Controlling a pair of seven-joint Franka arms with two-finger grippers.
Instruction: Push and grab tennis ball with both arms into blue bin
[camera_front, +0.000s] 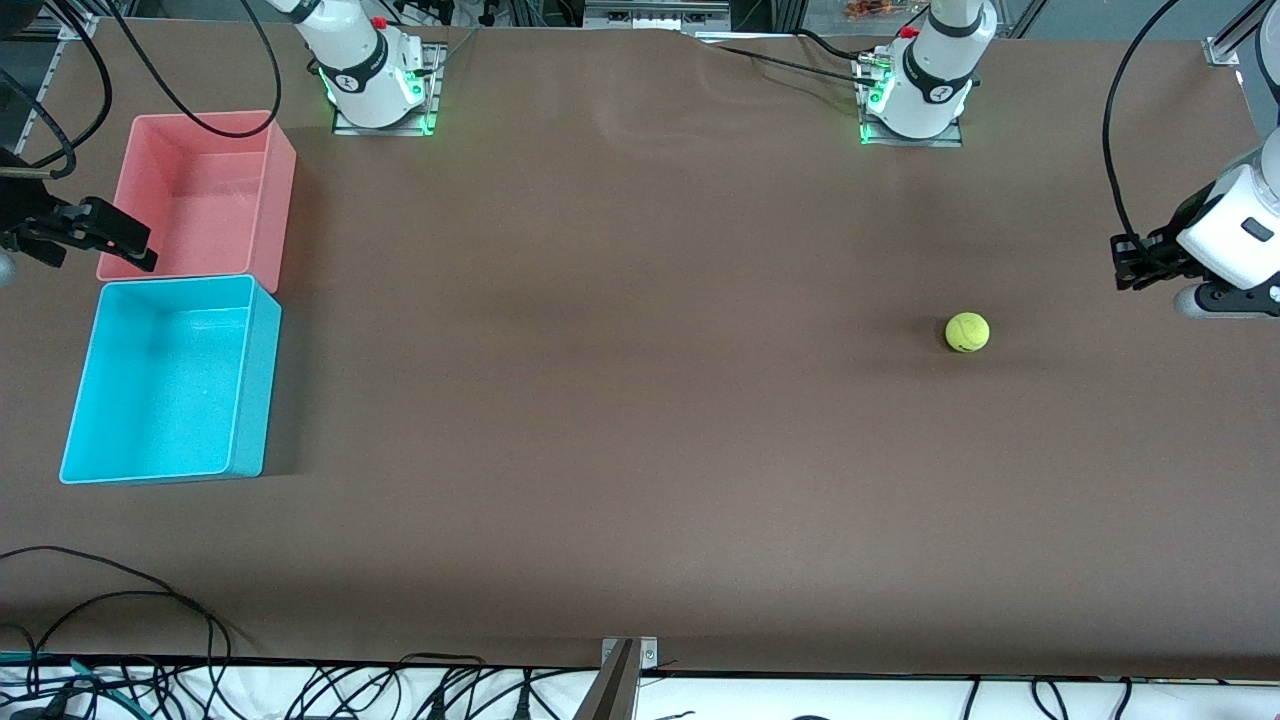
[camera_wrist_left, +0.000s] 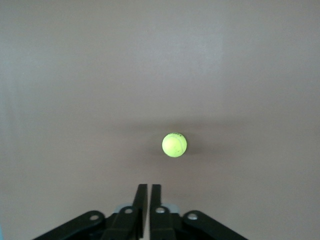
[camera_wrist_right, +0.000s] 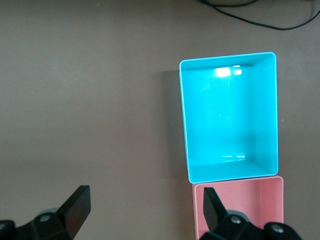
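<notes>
- Step in hand, as judged: push the small fuzzy yellow-green tennis ball (camera_front: 967, 332) along the brown table (camera_front: 620, 420) toward the right arm's end.
- Left gripper (camera_front: 1128, 264): high over the table near the left arm's end, beside the ball and apart from it; jaws clenched together, as the left wrist view (camera_wrist_left: 148, 196) shows.
- Keep jaws clenched and lower them; meet the ball (camera_wrist_left: 174, 145) squarely at mid-height, push gently, avoid glancing contact that sends it off line.
- Right gripper (camera_front: 100, 232): waiting over the pink rectangular plastic bin (camera_front: 205, 195); jaws released, spread wide (camera_wrist_right: 145, 210).
- Light cyan-blue rectangular plastic bin (camera_front: 170, 380): empty, touching the pink bin (camera_wrist_right: 240, 210), nearer the front camera.
- Ball: round, matte, faint curved seam, well apart from both bins.
</notes>
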